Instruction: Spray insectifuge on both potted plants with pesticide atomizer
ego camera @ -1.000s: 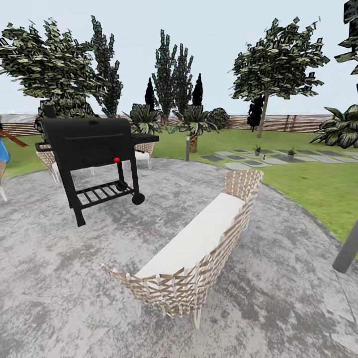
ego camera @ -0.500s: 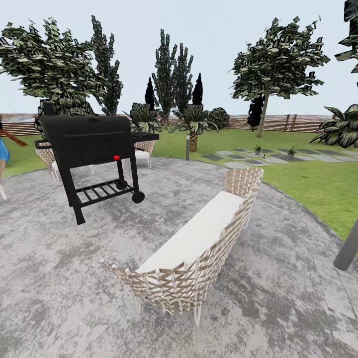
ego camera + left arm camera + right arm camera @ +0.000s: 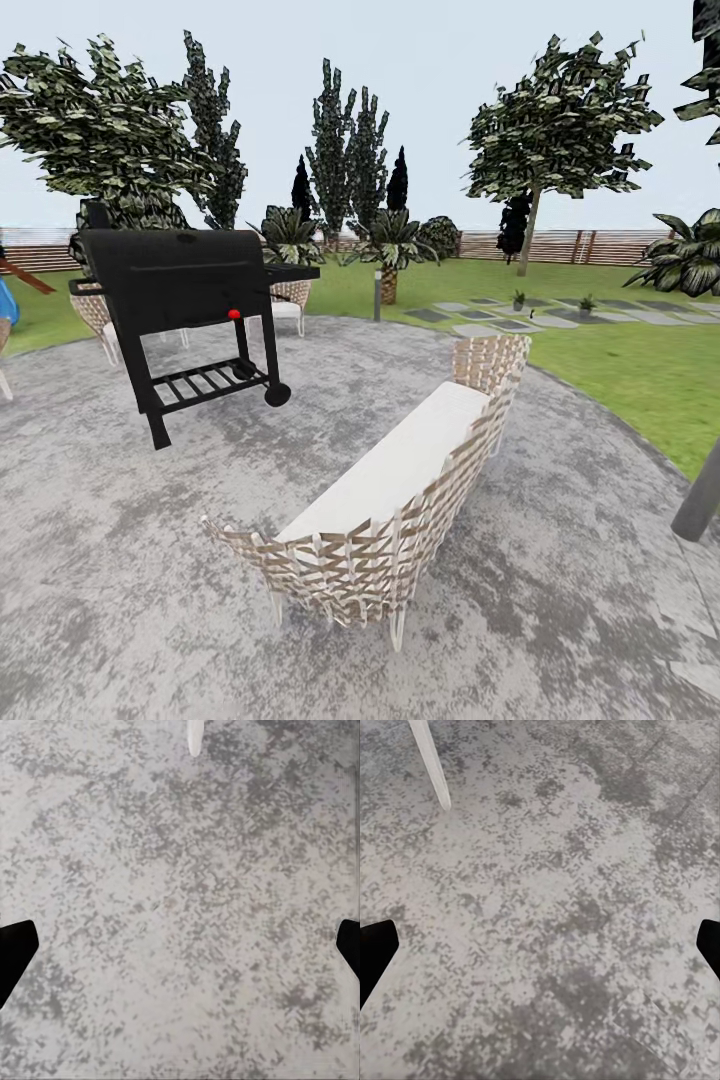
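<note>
Far off on the lawn [image 3: 620, 370], two small potted plants stand among flat grey stepping stones [image 3: 478, 334]: one [image 3: 518, 300] to the left and one [image 3: 587, 305] to the right. The pesticide atomizer is too small to make out at this distance. My left gripper [image 3: 180, 952] hangs open over speckled grey paving, its black fingertips [image 3: 15, 952] wide apart with nothing between them. Over the same paving, my right gripper [image 3: 540, 952] is also open and holds nothing.
A wicker sofa [image 3: 400, 490] with a white cushion stands close ahead on the round stone patio [image 3: 150, 560]. A black wheeled grill [image 3: 180, 290] is at the left, with wicker chairs behind it. A grey post [image 3: 700, 500] rises at the right edge. A brown fence [image 3: 570, 247] closes the garden.
The whole head view has shifted slightly, so the camera has moved a little. Nothing in the scene has moved by itself.
</note>
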Tool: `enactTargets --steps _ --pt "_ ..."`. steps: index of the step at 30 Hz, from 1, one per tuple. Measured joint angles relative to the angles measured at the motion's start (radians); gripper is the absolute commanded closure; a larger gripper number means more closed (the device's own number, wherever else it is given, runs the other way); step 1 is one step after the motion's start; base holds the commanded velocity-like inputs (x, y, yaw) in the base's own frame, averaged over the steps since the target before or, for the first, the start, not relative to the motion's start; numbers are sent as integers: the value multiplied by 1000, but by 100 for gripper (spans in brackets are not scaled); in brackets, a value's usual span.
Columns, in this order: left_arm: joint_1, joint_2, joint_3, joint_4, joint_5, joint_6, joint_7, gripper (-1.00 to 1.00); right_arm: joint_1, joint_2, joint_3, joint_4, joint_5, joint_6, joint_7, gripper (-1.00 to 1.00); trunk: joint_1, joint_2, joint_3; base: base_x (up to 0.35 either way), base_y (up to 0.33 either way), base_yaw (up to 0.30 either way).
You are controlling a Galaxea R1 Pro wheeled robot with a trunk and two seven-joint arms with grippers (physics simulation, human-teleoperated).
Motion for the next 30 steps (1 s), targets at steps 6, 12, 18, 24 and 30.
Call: enactTargets --steps 6,12,18,24,30 --pt "-1 0 0 0 2 -43 1 -100 0 0 0 0 1 0 0 -100 23 -42 -19 0 0 3" --pt "-1 0 0 0 3 -43 1 -100 0 0 0 1 2 0 0 -100 46 -84 -38 0 0 171" --pt "0 0 0 0 3 -42 1 -100 0 0 0 2 3 -1 0 -100 69 -126 -56 0 0 265" --pt "0 0 0 0 3 -42 1 -100 0 0 0 2 3 -2 0 -100 92 -168 -75 0 0 272" --pt "0 1 1 0 3 -41 1 -100 0 0 0 2 3 -2 0 -100 115 -210 -94 0 0 272"
